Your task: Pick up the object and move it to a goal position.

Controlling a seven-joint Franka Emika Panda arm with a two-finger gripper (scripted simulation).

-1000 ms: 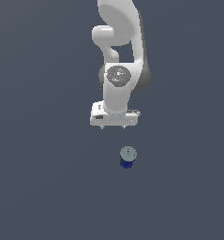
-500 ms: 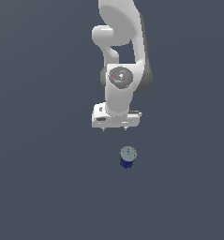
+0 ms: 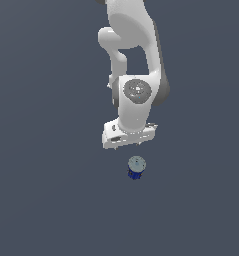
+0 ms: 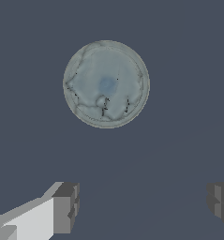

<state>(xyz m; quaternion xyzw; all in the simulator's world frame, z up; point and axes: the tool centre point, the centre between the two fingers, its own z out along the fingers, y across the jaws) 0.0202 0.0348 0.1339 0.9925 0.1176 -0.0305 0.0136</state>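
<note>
The exterior view looked steeply down from high above, far enough back to take in the arm [image 3: 133, 75] and a wide stretch of dark floor [image 3: 41, 200]. The wrist view faced straight down from close range, so the can [image 4: 106, 84] showed only its round lid, with 2 fingertips [image 4: 66, 208] at the frame's edge. Both views shared the can [image 3: 136, 167] and the floor around it.

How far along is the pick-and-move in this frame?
Nothing is finished yet. The can stands upright on the floor, untouched. In hand: the tool hangs open above it, fingers apart, the lid off-centre from the gap. Left: centring, descent, grasp, lift, carry to goal.
</note>
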